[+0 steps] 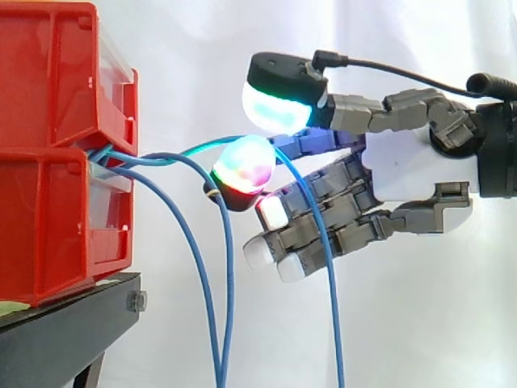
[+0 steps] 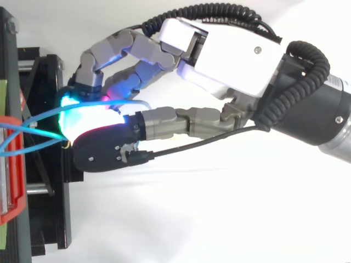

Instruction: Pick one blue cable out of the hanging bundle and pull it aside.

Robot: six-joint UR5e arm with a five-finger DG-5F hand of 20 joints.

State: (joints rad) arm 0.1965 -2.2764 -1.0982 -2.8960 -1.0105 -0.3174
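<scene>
Side on, we see the hand pinching one blue cable; from above, its pads meet.

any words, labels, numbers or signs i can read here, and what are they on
None: no text can be read in either view.
The red bins, the black stand, the hand and the blue cable it pinches bear no legible print.
The pale green strip under the bins shows no words that can be made out.

Red bins atop black stand
</scene>
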